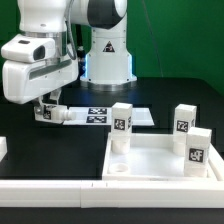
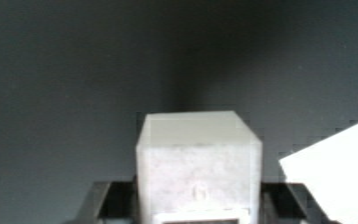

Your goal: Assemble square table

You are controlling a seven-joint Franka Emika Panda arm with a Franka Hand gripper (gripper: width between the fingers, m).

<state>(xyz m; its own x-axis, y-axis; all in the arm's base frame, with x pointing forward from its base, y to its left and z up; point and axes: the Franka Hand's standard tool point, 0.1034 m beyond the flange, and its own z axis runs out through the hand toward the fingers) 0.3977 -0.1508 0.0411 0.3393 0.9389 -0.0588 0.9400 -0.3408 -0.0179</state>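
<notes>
A stubby white tagged leg point(image 1: 50, 112) is clamped between the fingers of the Panda arm's two-finger gripper point(image 1: 44, 110), held above the black table point(image 1: 170, 100) and tilted toward three o'clock in the exterior view. In the wrist view, the same leg point(image 2: 197, 160) is seen end-on between the dark fingers point(image 2: 108, 200). The white plastic square top point(image 1: 160, 165) with raised rim lies at five o'clock from the gripper. Three more white legs point(image 1: 121, 128) point(image 1: 183, 120) point(image 1: 197, 150) are stood upright at its corners. The marker board point(image 1: 105, 115) lies flat just beyond.
</notes>
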